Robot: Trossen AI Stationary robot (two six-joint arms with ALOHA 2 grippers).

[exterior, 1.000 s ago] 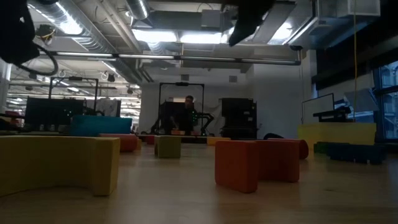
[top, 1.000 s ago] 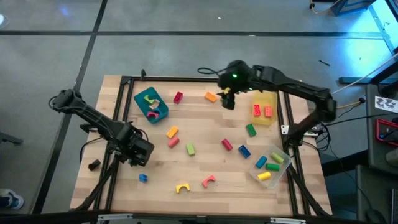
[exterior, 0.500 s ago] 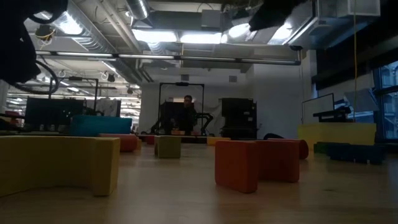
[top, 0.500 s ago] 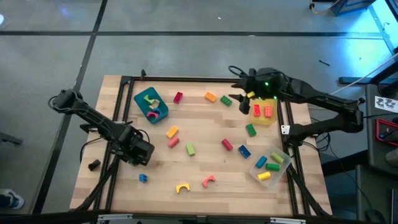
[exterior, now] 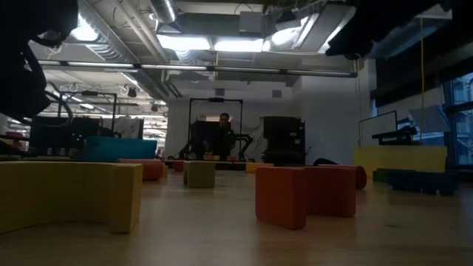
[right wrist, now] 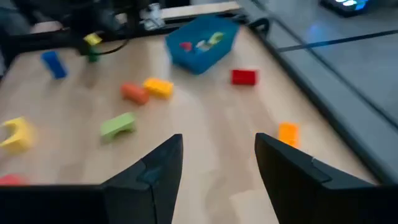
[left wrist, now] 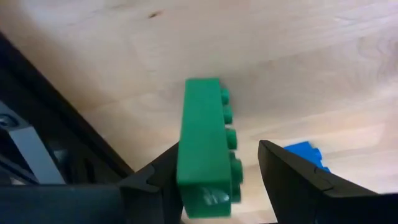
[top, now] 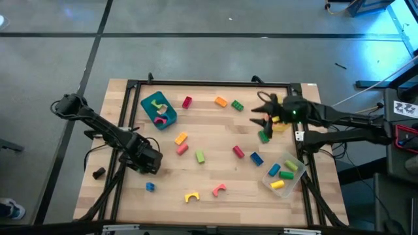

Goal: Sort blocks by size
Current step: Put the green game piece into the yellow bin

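Observation:
Blocks lie scattered on the wooden table [top: 209,179]: a red one [top: 187,102], an orange one [top: 221,101] and a green brick [top: 237,104] at the far side, and a yellow arch [top: 191,196] and a pink arch [top: 219,190] at the near side. My left gripper [top: 147,160] hovers over the table's left part, part open around a long green brick [left wrist: 205,155]. My right gripper [top: 260,111] is open and empty above the table's far right, next to the yellow tray [top: 282,125]. Its spread fingers show in the right wrist view [right wrist: 217,143]. My left gripper [left wrist: 217,146] has the long green brick between its two fingers, with the brick lying along them. The smooth side [left wrist: 186,168] rests against one finger, and the studs [left wrist: 231,140] face the other. The brick's far end sticks out past the fingertips.
A teal tray [top: 157,108] with blocks stands at the far left. A clear tray [top: 285,175] with blocks stands at the near right. A small blue block [top: 149,187] lies just near of my left gripper. A black lump [top: 98,173] sits by the left edge. The near middle holds the two arches.
My right gripper has drawn back from the far middle toward the table's right edge, over the yellow tray. A green brick now lies on the table where the gripper stood. My left arm has moved down.

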